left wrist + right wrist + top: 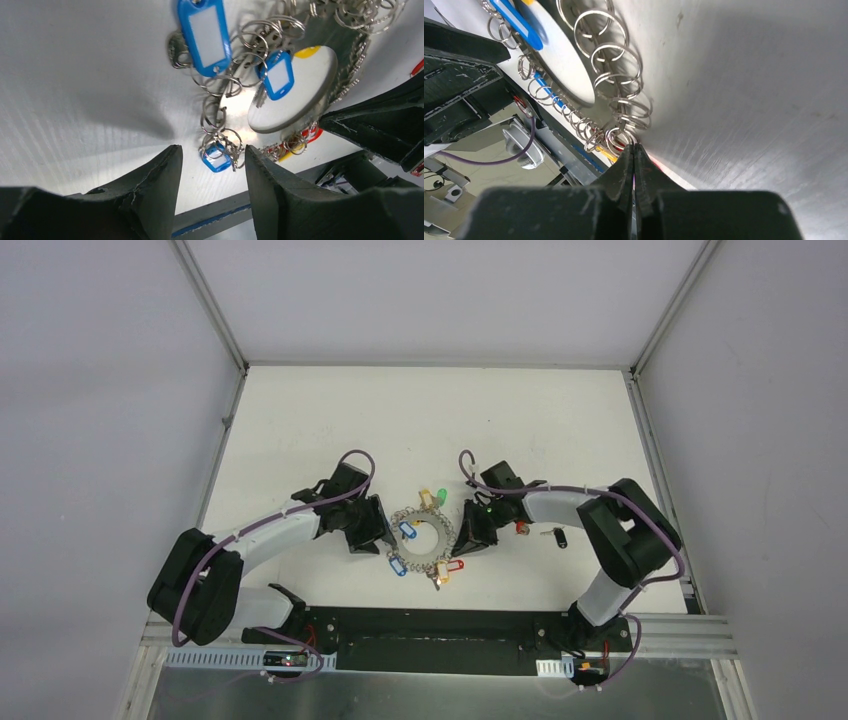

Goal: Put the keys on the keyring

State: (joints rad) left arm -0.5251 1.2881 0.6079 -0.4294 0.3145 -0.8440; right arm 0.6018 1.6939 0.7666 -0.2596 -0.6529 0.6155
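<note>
Left gripper [211, 152]: jaws spread, low over the left edge of the keyring [443, 533]. A small blue tag [216, 160] and a clump of small split rings [220, 142] lie between its fingertips. Whether either finger touches them cannot be told.

Right gripper [634, 148]: fingers pressed together, tips down at the keyring's right edge, right against the fringe of split rings. Whether a wire is nipped between them cannot be told.

Keyring: flat on the white table [420, 420], directly between the two grippers, which face each other across it. A green tag [438, 498] sits on its far side, a red tag [452, 566] and a yellow one [441, 579] on its near side, and a larger blue tag [205, 35] on its left.

Red-headed key [519, 528]: on the table just right of the right gripper, close beside that arm. It is off the keyring and outside the closed fingers.

Black-headed key [558, 537]: on the table further right, near the red-headed key but apart from it — well away from the keyring and from both grippers' tips.
</note>
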